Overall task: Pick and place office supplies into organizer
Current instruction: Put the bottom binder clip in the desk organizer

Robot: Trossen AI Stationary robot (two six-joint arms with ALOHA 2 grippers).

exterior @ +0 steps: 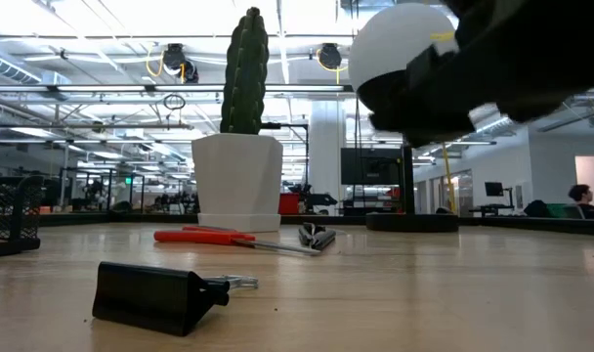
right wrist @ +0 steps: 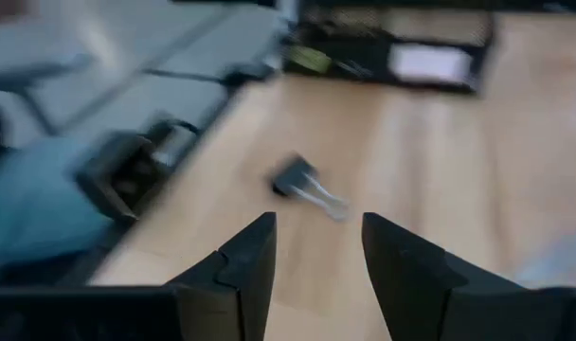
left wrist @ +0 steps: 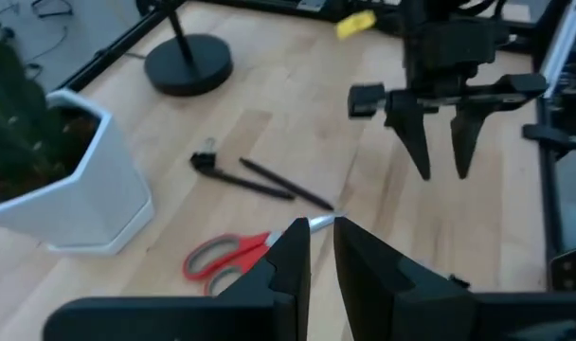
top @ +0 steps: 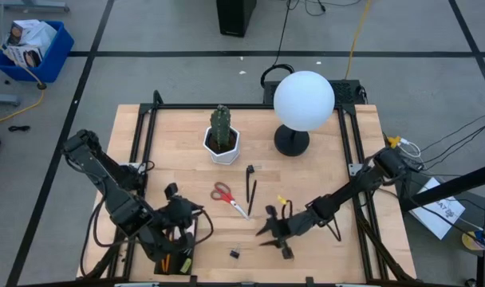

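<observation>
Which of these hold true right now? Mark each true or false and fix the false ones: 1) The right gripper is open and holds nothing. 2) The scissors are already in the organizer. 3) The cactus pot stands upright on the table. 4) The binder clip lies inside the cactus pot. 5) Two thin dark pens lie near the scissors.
1) True: the right gripper is open with nothing between its fingers.
2) False: the scissors lie on the bare table, apart from the organizer at the left arm's side.
3) True: the cactus pot stands upright.
4) False: the binder clip lies on the table, in front of the right gripper.
5) True: the pens lie just beside the scissors.
</observation>
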